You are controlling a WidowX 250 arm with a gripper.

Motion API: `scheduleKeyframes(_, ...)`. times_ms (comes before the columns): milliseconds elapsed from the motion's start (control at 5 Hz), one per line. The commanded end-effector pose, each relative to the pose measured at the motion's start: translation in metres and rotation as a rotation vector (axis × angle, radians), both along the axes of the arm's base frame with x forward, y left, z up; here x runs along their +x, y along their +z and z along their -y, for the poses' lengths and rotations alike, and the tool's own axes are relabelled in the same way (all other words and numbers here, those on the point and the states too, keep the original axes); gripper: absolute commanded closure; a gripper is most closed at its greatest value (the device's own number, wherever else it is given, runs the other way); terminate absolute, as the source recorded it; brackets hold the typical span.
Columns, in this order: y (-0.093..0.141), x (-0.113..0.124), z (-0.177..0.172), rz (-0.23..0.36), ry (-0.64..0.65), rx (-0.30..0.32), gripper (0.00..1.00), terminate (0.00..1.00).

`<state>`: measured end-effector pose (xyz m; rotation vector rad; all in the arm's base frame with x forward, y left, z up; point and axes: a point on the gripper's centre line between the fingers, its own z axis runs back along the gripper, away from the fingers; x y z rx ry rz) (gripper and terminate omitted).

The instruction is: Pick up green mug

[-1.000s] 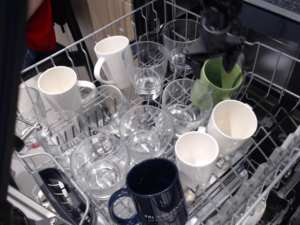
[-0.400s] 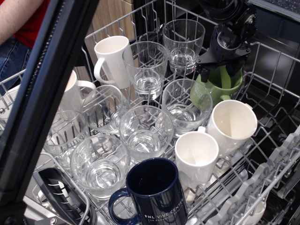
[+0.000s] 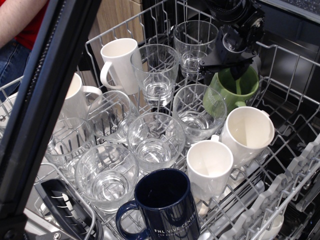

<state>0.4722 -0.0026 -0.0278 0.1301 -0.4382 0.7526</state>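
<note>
The green mug (image 3: 222, 102) lies tilted in the back right of the dishwasher rack (image 3: 287, 107), its mouth facing up and toward me. My black gripper (image 3: 223, 79) hangs over the mug's back rim. One finger (image 3: 239, 82) reaches down inside the mug. The other finger (image 3: 206, 70) is outside it on the left, next to a glass. The jaws stand apart, astride the rim. Whether the fingers touch the mug wall I cannot tell.
Several clear glasses (image 3: 156, 75) fill the rack's middle and left. White mugs stand at the back left (image 3: 120, 62), far left (image 3: 75, 100) and right (image 3: 247, 132) (image 3: 209, 165). A dark navy mug (image 3: 167, 202) is in front. A black arm link (image 3: 47, 105) crosses the left foreground.
My gripper has come down from above the green mug, and one finger is now inside it. The black arm link swung across the left foreground, hiding part of the far-left white mug.
</note>
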Motion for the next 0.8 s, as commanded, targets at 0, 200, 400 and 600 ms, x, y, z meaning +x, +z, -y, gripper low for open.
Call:
scheduleKeyframes(0,0.000,0.013,-0.007,0.020,0.038,0.052,0.00,0.00)
scheduleKeyframes(200,-0.007,0.015,-0.009,0.008,0.064,0.057,1.00,0.00)
scheduleKeyframes(400,0.001,0.017,-0.006,0.001,0.082,0.023,1.00,0.00)
scheduleKeyframes(600,0.025,0.023,0.000,-0.048,0.105,-0.045,1.00,0.00)
